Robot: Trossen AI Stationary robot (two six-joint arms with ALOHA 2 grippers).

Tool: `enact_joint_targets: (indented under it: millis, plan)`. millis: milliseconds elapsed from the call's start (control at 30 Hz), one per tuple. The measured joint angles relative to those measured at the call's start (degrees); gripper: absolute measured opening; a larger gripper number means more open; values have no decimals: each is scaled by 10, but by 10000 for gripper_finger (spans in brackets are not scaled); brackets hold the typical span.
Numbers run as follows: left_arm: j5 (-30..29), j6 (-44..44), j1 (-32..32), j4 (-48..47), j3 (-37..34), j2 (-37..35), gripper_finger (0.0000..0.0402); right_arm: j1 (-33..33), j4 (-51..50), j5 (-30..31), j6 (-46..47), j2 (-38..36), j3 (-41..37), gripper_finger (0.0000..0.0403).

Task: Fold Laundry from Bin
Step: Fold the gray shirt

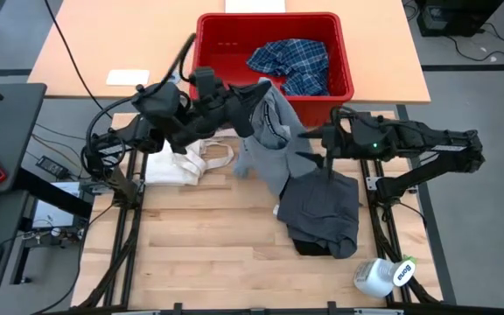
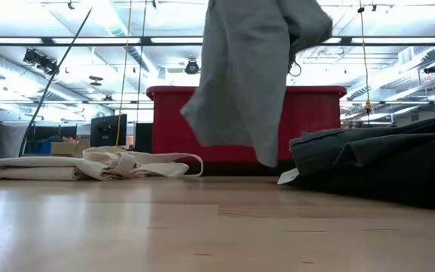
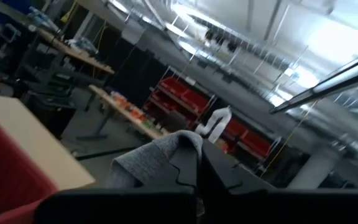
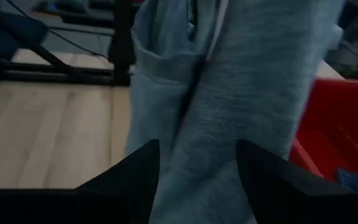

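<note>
The light grey garment (image 1: 269, 131) hangs in the air in front of the red bin (image 1: 339, 52), pinched at its top by the left gripper (image 1: 254, 94), whose jaws are closed on the cloth. In the left wrist view a fold of grey fabric (image 3: 160, 158) bunches right at the meeting fingertips. From that grip the garment drops down; in the low view its hem (image 2: 240, 113) ends above the wooden table (image 2: 202, 227) and appears not to touch it, though the lowest point passes in front of the bin and is hard to judge.

The right gripper (image 1: 315, 138) sits just beside the hanging garment, on the side away from the left arm. Its jaws stand open, and in the right wrist view the grey cloth (image 4: 229, 112) fills the gap ahead of the two dark fingers (image 4: 135, 180); whether they touch it cannot be told.

Below the right gripper a dark grey garment (image 1: 322, 210) lies in a heap on the table. Beyond the left jaws, inside the bin, lies the blue-and-white plaid shirt (image 1: 291, 63). Under the left arm a cream-white cloth with strap loops (image 1: 186, 162) rests flat. A white bottle (image 1: 383, 276) lies near the table's front edge.
</note>
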Motion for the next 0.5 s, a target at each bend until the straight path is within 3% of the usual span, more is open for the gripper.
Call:
enact_joint_targets:
  millis: [167, 367, 500]
  plan:
    - [0, 1, 7, 19, 0, 1, 7, -18, 40, -102, 3, 13, 0, 220]
    - [-14, 0, 10, 23, 0, 1, 7, 1, 47, -112, 34, 12, 0, 220]
    - [-36, 0, 10, 30, 0, 1, 7, 21, 76, -160, 44, 8, 0, 220]
